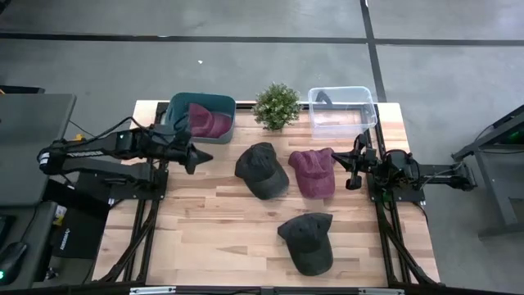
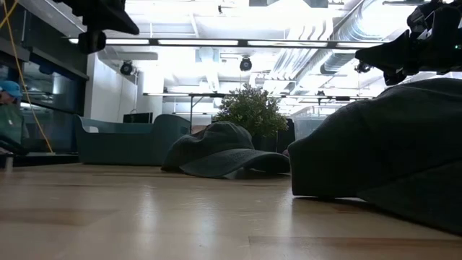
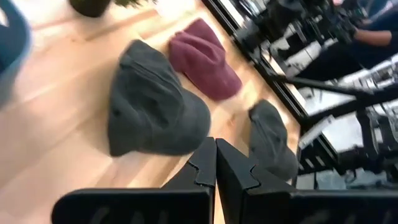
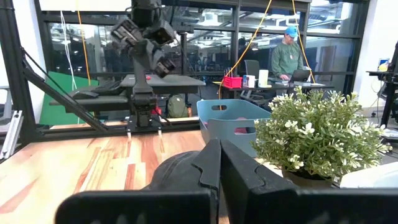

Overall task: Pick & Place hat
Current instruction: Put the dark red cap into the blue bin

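Between picks: one maroon hat (image 1: 210,120) lies in the teal bin (image 1: 175,105); three hats remain on the table (image 1: 205,229). The left gripper (image 1: 202,157), closed and empty, hovers near the bin; the right gripper (image 1: 353,182) waits closed at the right edge. Next, likely, the left opens over the dark hat (image 1: 262,170).

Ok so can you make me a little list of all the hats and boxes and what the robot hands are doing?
hats on table: dark hat in the middle; red hat to its right; another dark hat near the front edge
hat in bin: a red hat in the teal bin
clear box: no hat seen inside
plant: between bin and box
left gripper: shut, empty, near the teal bin
right gripper: shut, empty, beside the red hat
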`<state>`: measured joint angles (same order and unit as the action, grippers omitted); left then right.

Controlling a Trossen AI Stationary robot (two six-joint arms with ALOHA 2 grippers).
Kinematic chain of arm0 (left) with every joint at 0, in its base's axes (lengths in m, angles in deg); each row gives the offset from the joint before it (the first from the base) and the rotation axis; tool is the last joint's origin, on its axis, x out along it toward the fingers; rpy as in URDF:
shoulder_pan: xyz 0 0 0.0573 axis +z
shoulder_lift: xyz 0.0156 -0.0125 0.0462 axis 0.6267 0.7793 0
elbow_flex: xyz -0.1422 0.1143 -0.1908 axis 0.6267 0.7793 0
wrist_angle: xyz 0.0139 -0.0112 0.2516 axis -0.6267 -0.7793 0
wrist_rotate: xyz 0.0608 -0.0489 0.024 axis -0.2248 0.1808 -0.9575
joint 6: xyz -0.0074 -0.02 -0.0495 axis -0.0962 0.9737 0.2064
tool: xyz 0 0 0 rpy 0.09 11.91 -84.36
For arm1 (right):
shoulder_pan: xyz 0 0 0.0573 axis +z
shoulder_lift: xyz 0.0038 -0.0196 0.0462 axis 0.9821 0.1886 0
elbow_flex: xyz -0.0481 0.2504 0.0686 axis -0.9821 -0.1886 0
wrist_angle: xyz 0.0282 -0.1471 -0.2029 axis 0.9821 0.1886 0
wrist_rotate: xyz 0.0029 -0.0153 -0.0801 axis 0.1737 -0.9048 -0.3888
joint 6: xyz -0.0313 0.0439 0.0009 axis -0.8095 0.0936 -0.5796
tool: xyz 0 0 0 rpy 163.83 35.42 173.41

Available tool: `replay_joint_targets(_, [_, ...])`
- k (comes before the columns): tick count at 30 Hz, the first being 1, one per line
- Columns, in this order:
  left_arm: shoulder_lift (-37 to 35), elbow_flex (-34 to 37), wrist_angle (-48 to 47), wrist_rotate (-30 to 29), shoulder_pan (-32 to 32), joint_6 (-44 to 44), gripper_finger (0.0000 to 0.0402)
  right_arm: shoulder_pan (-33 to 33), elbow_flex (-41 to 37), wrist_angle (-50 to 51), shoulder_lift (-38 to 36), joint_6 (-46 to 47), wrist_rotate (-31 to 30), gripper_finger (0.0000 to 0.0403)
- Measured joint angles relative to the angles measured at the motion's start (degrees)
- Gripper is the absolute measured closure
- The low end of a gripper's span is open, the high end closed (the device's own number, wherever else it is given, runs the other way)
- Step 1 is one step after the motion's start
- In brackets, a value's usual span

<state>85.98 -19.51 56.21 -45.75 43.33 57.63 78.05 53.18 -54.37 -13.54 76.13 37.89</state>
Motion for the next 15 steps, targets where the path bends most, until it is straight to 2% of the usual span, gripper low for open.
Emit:
replay_joint_targets(4, [-0.6, 0.6, 0.7, -2.2, -2.7, -0.4, 0.0401, 0.0, 0.0, 0.0, 0.0, 0.0, 0.0, 0.0402])
replay_joint_targets(7, [-1.4, 3.1, 5.0, -2.3, -4.2, -2.8, 0.0401, 0.0, 0.0, 0.0, 0.0, 0.0, 0.0, 0.0402])
replay_joint_targets(11, [-2.9, 7.9, 14.5, -1.7, -6.3, -11.3, 0.0399, 0.0, 0.0, 0.0, 0.0, 0.0, 0.0, 0.0402])
replay_joint_targets(15, [-3.8, 12.0, 24.1, 3.2, -8.3, -20.8, 0.0383, 0.0, 0.0, 0.0, 0.0, 0.0, 0.0, 0.0402])
